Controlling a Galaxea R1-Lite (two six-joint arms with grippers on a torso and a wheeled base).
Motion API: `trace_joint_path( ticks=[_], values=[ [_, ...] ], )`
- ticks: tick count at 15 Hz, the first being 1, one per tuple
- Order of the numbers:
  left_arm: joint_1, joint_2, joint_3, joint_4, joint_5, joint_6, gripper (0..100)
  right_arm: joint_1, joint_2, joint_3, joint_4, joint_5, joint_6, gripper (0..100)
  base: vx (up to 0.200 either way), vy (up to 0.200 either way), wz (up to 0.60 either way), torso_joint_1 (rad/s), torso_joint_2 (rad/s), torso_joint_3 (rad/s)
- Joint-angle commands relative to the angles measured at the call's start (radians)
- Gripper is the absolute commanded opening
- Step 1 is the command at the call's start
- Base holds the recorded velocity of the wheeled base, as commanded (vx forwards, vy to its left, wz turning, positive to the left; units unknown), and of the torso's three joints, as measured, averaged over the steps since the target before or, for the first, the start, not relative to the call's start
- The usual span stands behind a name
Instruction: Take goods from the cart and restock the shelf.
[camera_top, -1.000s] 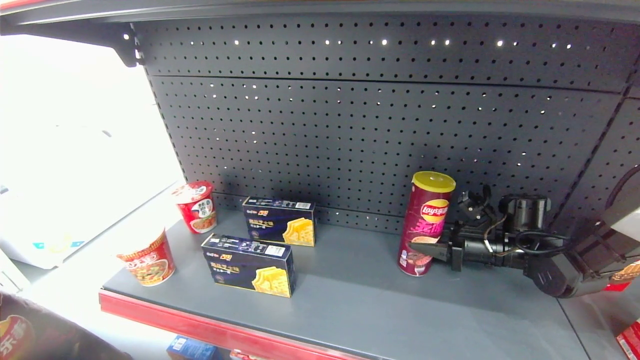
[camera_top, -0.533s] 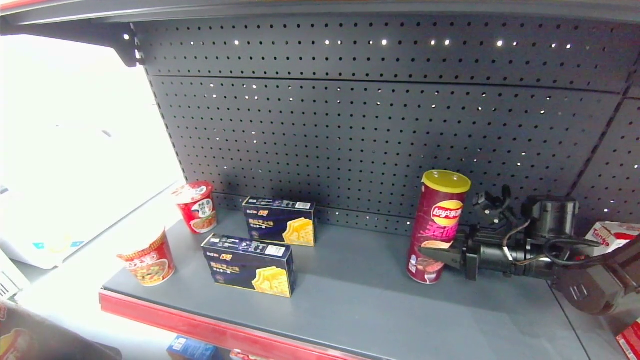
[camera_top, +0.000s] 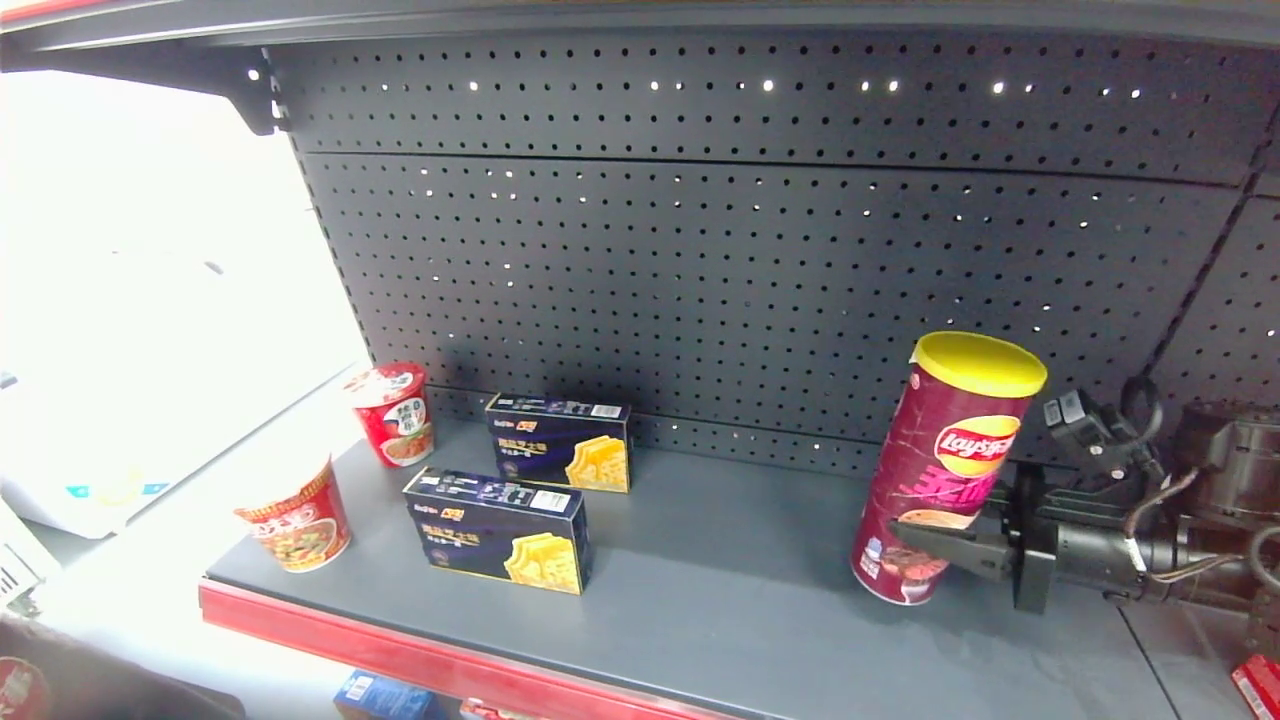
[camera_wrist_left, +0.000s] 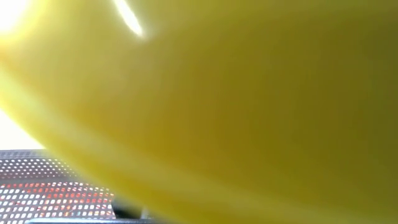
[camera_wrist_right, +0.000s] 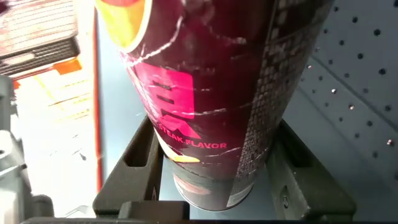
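Note:
A maroon chips can (camera_top: 945, 470) with a yellow lid (camera_top: 980, 362) hangs tilted over the right part of the grey shelf (camera_top: 720, 600), lid leaning right. My right gripper (camera_top: 915, 537) comes in from the right, shut on the can's lower part. I cannot tell whether its bottom touches the shelf. In the right wrist view the can (camera_wrist_right: 211, 93) sits between the two black fingers (camera_wrist_right: 140, 155) of the gripper (camera_wrist_right: 214, 168). In the left wrist view a curved yellow surface (camera_wrist_left: 236, 93) sits very close, with wire mesh (camera_wrist_left: 50, 193) below it.
Two blue biscuit boxes (camera_top: 497, 530) (camera_top: 560, 442) and two red noodle cups (camera_top: 295, 515) (camera_top: 392, 412) stand on the shelf's left part. The pegboard back wall (camera_top: 700, 250) rises behind. A red front edge (camera_top: 400, 650) runs along the shelf. Bare shelf lies between boxes and can.
My right gripper has carried the chips can to the right and nearer to me, and the can now tilts more. The dark chips can at the lower left has sunk slightly.

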Motion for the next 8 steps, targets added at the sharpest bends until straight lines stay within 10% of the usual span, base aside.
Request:
trace_joint_path(
  ticks=[1, 8],
  values=[
    [0.0, -0.008, 0.001, 0.001, 0.002, 0.0, 0, 0.006, -0.093, 0.077, 0.001, 0.002, -0.003, 0, 0.0, 0.0, 0.0, 0.0, 0.0, 0.0],
    [0.0, -0.008, 0.007, 0.004, 0.0, -0.002, 0, 0.059, -0.161, 0.224, -0.002, -0.011, -0.008, 0, 0.0, 0.0, 0.0, 0.0, 0.0, 0.0]
  ],
)
